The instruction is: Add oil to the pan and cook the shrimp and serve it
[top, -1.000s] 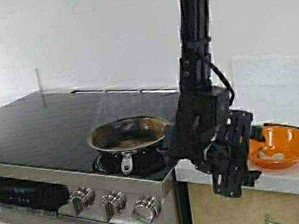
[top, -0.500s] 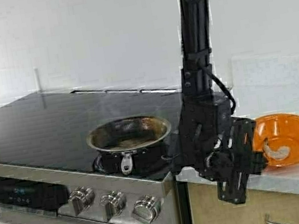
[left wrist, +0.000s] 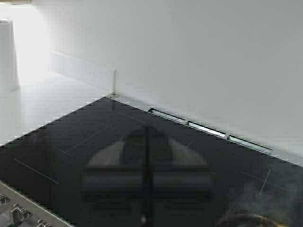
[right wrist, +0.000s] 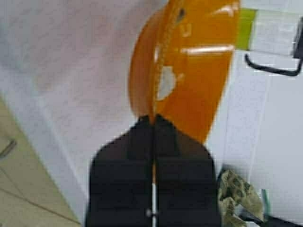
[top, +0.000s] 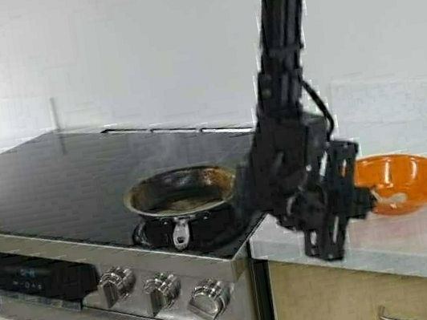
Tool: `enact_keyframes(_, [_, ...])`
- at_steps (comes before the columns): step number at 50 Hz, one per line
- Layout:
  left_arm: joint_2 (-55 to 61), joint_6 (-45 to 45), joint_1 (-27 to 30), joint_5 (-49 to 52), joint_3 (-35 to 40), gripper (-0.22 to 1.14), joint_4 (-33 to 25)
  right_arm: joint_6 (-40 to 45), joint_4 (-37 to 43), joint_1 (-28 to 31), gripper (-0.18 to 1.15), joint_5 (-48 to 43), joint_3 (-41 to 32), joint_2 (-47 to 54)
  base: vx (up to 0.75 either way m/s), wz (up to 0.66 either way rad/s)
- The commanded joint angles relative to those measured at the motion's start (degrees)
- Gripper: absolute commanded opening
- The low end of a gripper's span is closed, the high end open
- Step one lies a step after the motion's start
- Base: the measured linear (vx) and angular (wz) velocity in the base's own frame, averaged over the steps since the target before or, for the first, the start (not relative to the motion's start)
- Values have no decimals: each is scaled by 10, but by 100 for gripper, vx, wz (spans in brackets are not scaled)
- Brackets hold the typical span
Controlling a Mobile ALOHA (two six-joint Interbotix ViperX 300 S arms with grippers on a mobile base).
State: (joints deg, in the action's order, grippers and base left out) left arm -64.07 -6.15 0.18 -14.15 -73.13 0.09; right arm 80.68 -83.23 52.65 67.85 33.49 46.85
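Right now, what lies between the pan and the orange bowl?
In the high view, the right gripper and its black arm stand between the pan and the orange bowl, shut on the bowl's rim; below them lies the white counter.

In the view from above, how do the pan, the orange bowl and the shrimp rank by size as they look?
1. pan
2. orange bowl, which looks close to the pan; the right tool hides part of it, so this order is unsure
3. shrimp, far smallest
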Motion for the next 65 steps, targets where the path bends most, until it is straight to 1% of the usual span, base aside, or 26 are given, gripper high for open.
enact_keyframes(1, [7,1,0,-3,8,3,0,-3,-2,15,5,6,3,-64,0,0])
enact_keyframes(12, [6,0,0,-3,8,3,0,-13,2,46,5,-12,-13,-141,0,0])
enact_keyframes(18, [6,0,0,-3,9,3,0,-42,3,56,5,-33,-35,-177,0,0])
enact_keyframes(24, [6,0,1,-3,10,3,0,-93,13,60,5,-65,-76,-204,0,0])
enact_keyframes(32, [4,0,0,-3,9,3,0,-117,36,58,5,-135,-142,-235,0,0])
enact_keyframes(38, [3,1,0,-3,9,3,0,-132,41,52,5,-183,-199,-237,0,0])
enact_keyframes(42, [2,0,0,-3,10,3,-1,-138,62,40,5,-223,-232,-237,0,0])
enact_keyframes(50, [2,1,0,-3,10,3,0,-140,142,-4,5,-328,-278,-237,0,0])
enact_keyframes(56, [2,1,0,-3,11,3,0,-136,193,-41,5,-403,-287,-238,0,0])
enact_keyframes(59, [2,0,1,-3,10,3,0,-135,207,-59,5,-446,-287,-240,0,0])
enact_keyframes(65, [2,1,0,-3,10,3,-1,-134,225,-91,5,-563,-282,-242,0,0])
